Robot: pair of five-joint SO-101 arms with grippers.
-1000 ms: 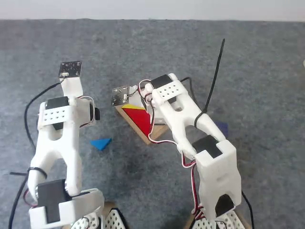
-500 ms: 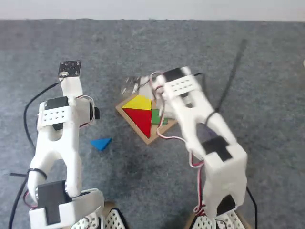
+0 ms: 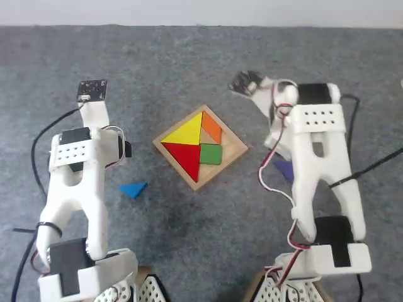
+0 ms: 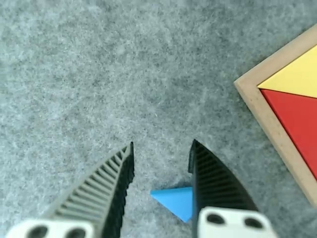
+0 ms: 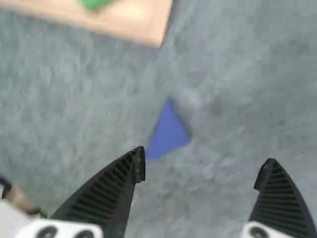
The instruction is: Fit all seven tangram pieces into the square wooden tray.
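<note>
The square wooden tray [image 3: 233, 151] lies mid-table, turned like a diamond. In it are a yellow triangle [image 3: 186, 133], a red triangle [image 3: 184, 159], an orange piece [image 3: 212, 128] and a green square [image 3: 211, 154]. A light blue triangle [image 3: 134, 189] lies on the carpet left of the tray. My left gripper [image 4: 162, 146] hangs open above the carpet, the light blue triangle [image 4: 176, 201] just beside its dark finger. My right gripper [image 5: 205, 157] is wide open above a dark blue piece [image 5: 168, 131], which lies right of the tray [image 5: 133, 25] and is partly under the right arm [image 3: 318, 151].
Grey carpet covers the whole table. The left arm [image 3: 79, 170] stands left of the tray [image 4: 257, 99]. Cables trail from both arms. Open carpet lies behind the tray and in front of it between the two bases.
The right arm has swung from over the tray to its right side, uncovering the tray with the orange and green pieces. The left arm has stayed still.
</note>
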